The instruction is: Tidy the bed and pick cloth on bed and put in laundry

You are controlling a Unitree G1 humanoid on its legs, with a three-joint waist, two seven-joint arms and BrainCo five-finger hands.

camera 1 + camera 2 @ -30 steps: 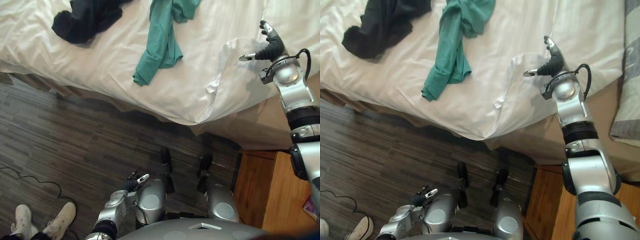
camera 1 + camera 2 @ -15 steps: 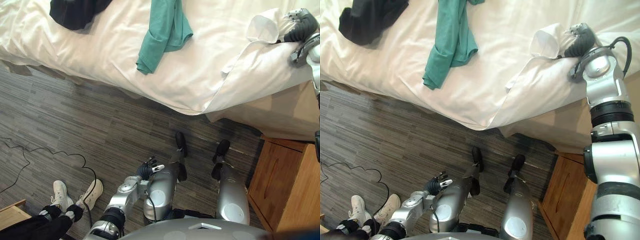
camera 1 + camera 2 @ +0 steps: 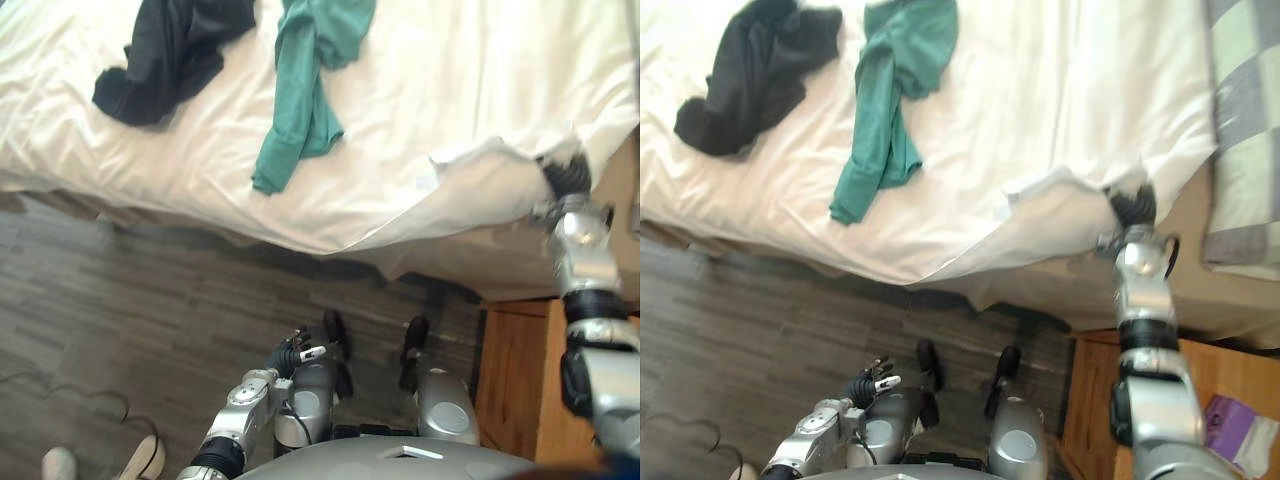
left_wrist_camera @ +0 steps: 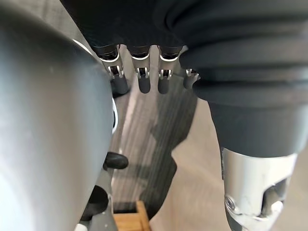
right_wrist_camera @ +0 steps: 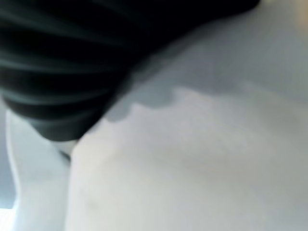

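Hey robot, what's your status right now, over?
Right hand at the raised edge of the white sheet. Left hand open, idle, hanging low. Green cloth, black cloth lie on the sheet, untouched. Wooden nightstand beside the right arm.

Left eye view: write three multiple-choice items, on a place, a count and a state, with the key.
1. Where is the black cloth?
A) on the floor
B) on the bed, left of the green cloth
C) on the cabinet
2. How many loose garments lie on the bed?
A) one
B) four
C) two
3. The left robot hand is:
A) open, holding nothing
B) shut on the green cloth
C) pressing the bed
1 B: both on the bed.
2 C: one black, one green.
3 A: straight fingers, nothing held.
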